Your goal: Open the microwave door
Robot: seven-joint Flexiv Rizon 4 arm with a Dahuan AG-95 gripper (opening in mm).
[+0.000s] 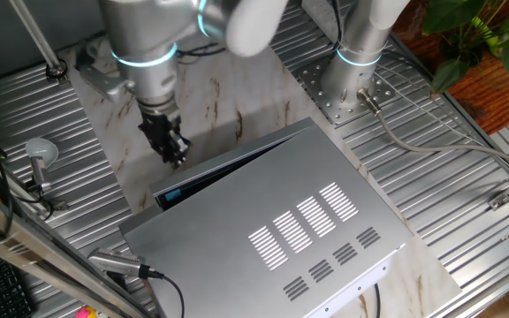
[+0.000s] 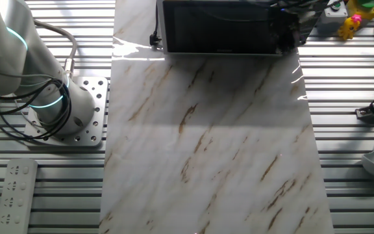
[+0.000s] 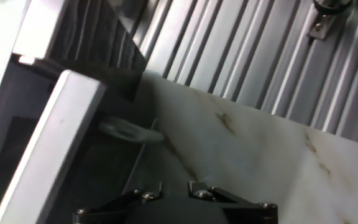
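The microwave (image 1: 299, 221) is a big silver box with vent slots in its top, standing on a marble board (image 2: 213, 143). Its black microwave door (image 2: 219, 26) stands slightly ajar: a dark wedge-shaped gap (image 1: 177, 192) shows at its free end and narrows toward the far end. My gripper (image 1: 175, 157) hangs just in front of that free end, fingers close together with nothing seen between them. In the hand view a pale door edge (image 3: 55, 149) runs along the left, beside my gripper (image 3: 174, 190). In the other fixed view the gripper (image 2: 289, 29) is a dark shape at the door's right end.
The arm's base (image 2: 63, 114) is bolted to the ribbed metal table left of the board. A white power strip lies near it. Toys (image 2: 356, 19) and cables sit at the far right. A metal ladle (image 1: 38, 155) rests left of the microwave.
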